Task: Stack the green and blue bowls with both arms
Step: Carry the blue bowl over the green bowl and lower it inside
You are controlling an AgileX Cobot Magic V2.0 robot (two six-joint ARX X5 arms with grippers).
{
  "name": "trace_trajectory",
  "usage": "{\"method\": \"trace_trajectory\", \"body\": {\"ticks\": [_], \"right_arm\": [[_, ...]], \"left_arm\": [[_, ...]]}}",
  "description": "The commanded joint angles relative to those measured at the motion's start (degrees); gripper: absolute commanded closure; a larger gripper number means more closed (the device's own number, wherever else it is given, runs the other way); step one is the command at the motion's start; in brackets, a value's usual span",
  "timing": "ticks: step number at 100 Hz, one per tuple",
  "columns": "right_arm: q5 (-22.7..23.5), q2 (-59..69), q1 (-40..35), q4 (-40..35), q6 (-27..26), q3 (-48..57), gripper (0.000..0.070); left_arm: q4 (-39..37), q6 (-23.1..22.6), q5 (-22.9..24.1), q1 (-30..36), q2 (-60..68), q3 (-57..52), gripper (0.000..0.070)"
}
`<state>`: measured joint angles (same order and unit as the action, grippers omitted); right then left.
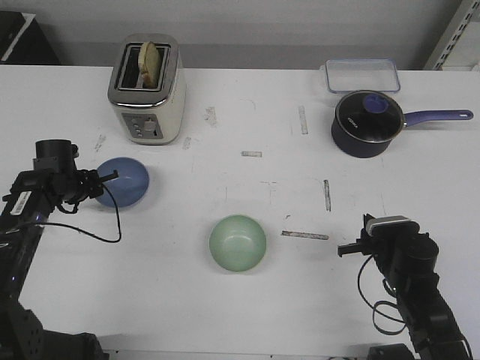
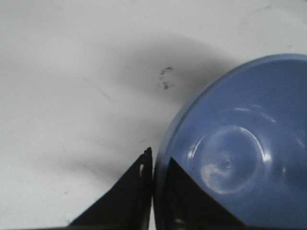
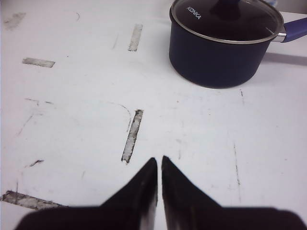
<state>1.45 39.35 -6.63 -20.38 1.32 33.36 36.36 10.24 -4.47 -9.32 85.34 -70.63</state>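
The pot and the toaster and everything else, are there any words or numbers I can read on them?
"KONKA", in white letters on the glass lid of the saucepan, read from the right wrist view.
The toaster has small knobs and marks on its front panel, too small to read.
The left arm carries a white label, too blurred to read.
The blue bowl and green bowl show no writing.

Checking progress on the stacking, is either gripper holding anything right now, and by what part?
Left gripper pinches the blue bowl by its rim; the right gripper holds nothing.
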Motion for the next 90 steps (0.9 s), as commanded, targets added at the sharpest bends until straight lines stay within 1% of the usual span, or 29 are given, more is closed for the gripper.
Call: {"method": "trace_trajectory", "body": {"ticks": [1,7,14,28,46,56,67,79,90], "right_arm": [[0.02,0.11,0.00,0.66,0.50,0.66,0.0696],[0.02,0.11,0.00,0.66,0.50,0.66,0.0696],[0.02,0.11,0.00,0.66,0.48,0.66,0.0696],[0.02,0.11,0.00,0.66,0.48,0.66,0.0696],[0.02,0.11,-0.04,0.66,0.48,0.66,0.0696],[0.04,0.11,-0.04,0.66,0.46,0.66,0.0696],[0.04,0.11,-0.04,0.63,0.46,0.66,0.0696],[0.04,0.11,-0.11,0.59,0.44,0.66,0.0696],[0.07,0.11,-0.15,0.35,0.44,0.66,0.0696]], "left_arm": [[-0.07,0.39,-3.26,0.85,-2.73,-1.75,0.0700],[0.37,0.42,-6.03,2.14,-5.51,-1.75,0.0700],[1.51,0.42,-8.09,4.57,-8.59,-1.75,0.0700],[4.85,0.42,-9.18,12.79,-13.00,-1.75,0.0700],[8.57,1.53,-9.16,26.75,-13.81,-1.75,0.0700],[7.65,1.64,-9.11,34.12,-12.35,-1.75,0.0700],[5.25,2.93,-9.09,39.71,-9.29,-1.75,0.0700],[2.34,3.10,-9.07,42.97,-4.87,-1.75,0.0700],[-0.72,4.96,-9.07,44.13,-0.96,-1.75,0.0700]]}}
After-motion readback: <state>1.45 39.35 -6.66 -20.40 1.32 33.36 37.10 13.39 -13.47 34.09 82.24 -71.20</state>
